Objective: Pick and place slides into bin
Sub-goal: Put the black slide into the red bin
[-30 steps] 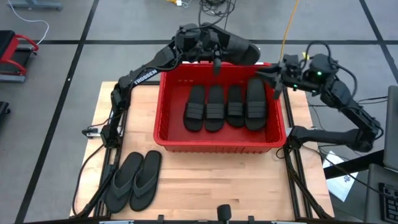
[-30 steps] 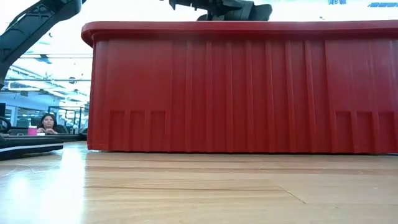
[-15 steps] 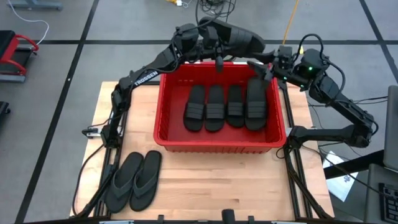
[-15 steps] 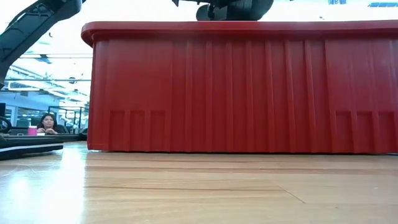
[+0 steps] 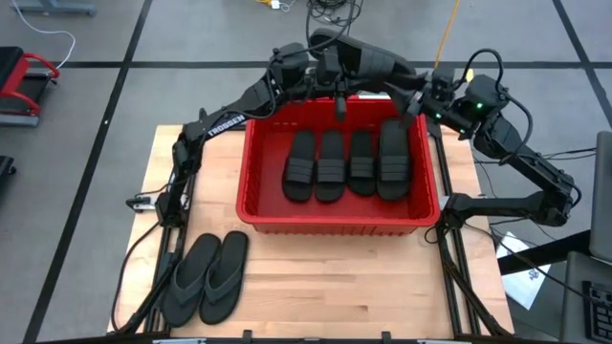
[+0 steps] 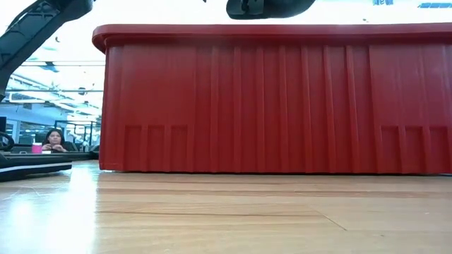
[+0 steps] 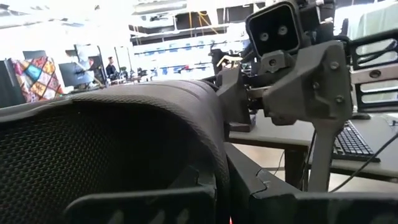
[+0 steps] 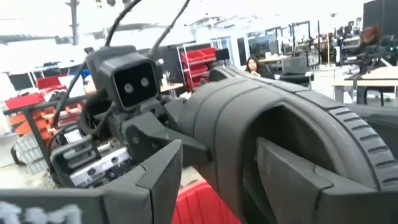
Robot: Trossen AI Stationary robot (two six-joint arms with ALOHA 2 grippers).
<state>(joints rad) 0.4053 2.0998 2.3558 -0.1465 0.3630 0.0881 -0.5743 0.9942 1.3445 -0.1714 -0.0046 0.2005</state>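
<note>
My left gripper is shut on a black ribbed-strap slide, held in the air over the far rim of the red bin. The slide shows above the bin's rim in the low view. My right gripper is open at the slide's right end. In the right wrist view its fingers stand on either side of that end; whether they touch it I cannot tell. Several slides lie flat side by side on the bin's floor. Two thong slides lie flat on the table's near left. My left gripper pinches the slide between its two fingers near the slide's middle, on the long edge beside the patterned sole. The slide is lifted clear, reaching out from the fingers toward the table's left and right, about level.
The bin fills the table's middle and far part, and its near wall blocks the low view. Bare wood lies between the bin and the near edge. A person sits far behind the table.
My left gripper has gone up and a little toward the far edge with the slide, which now hangs higher above the bin's rim. My right gripper has gone toward the table's left and far edge, up to the slide's right end.
</note>
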